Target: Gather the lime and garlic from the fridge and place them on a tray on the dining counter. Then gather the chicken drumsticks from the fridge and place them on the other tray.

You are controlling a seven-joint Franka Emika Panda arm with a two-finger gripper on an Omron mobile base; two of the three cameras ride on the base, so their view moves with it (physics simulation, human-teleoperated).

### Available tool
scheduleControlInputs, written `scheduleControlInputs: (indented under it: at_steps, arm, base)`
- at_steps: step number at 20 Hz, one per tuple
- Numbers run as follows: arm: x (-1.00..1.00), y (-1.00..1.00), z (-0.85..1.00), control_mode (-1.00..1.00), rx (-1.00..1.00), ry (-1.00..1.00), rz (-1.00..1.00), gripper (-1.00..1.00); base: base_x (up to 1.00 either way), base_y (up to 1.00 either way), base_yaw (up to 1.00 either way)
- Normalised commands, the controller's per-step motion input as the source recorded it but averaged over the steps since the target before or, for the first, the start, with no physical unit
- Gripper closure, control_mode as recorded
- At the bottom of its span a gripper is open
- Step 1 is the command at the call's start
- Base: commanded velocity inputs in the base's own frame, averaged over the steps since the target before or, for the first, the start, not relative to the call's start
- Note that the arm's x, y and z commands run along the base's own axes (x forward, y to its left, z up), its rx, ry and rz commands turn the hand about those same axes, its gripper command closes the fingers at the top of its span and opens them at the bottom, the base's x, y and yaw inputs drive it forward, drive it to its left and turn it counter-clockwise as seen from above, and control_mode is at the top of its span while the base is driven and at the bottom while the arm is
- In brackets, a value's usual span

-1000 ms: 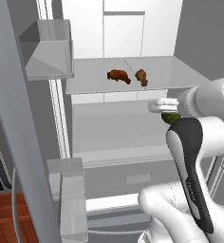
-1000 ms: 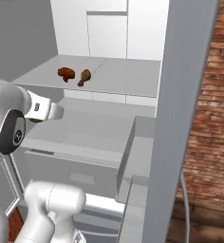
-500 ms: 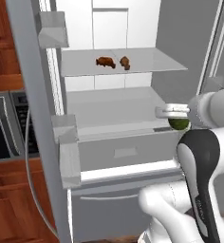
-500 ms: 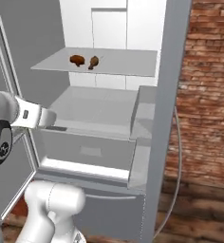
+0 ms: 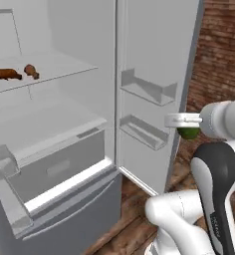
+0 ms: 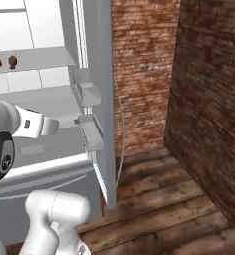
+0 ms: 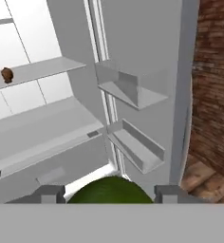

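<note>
Left base view: pincer [image 5: 185, 125] outside the open fridge [image 5: 55, 124], jaws spread about as wide as the lime [image 5: 189, 133] clamped between them. Chicken drumsticks [image 5: 16, 73] on the glass shelf [image 5: 55, 69].

Right base view: open door [image 6: 97, 99] edge-on beside the brick wall [image 6: 209, 89]. Risk, as judged: the round fruit could roll free in transit.

Hand view: lime seated between both fingertips [image 7: 50, 193], a contact the base views leave less plain.

A red brick wall [image 6: 139, 69] stands behind, meeting a darker, shadowed brick wall [image 6: 209, 104] at a corner on the right. The floor [image 6: 169, 209] is of worn brown wooden planks. The light is even and soft.
</note>
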Motion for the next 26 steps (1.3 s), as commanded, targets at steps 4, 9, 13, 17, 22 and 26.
scheduleControlInputs:
  at_steps: [4,9,13,17,22,26]
  arm:
    - [0.0,0.0,0.0,1.0,0.0,0.0,0.0,1.0]
    - [0.0,0.0,0.0,1.0,0.0,0.0,0.0,1.0]
    - [0.0,0.0,0.0,1.0,0.0,0.0,0.0,1.0]
    - [0.0,0.0,0.0,1.0,0.0,0.0,0.0,1.0]
    - [0.0,0.0,0.0,1.0,0.0,0.0,0.0,1.0]
    - [0.0,0.0,0.0,1.0,0.0,0.0,0.0,1.0]
  base:
    - [0.0,0.0,-1.0]
    - [0.0,0.0,-1.0]
    - [0.0,0.0,-1.0]
    - [0.0,0.0,-1.0]
    - [0.0,0.0,-1.0]
    - [0.0,0.0,-1.0]
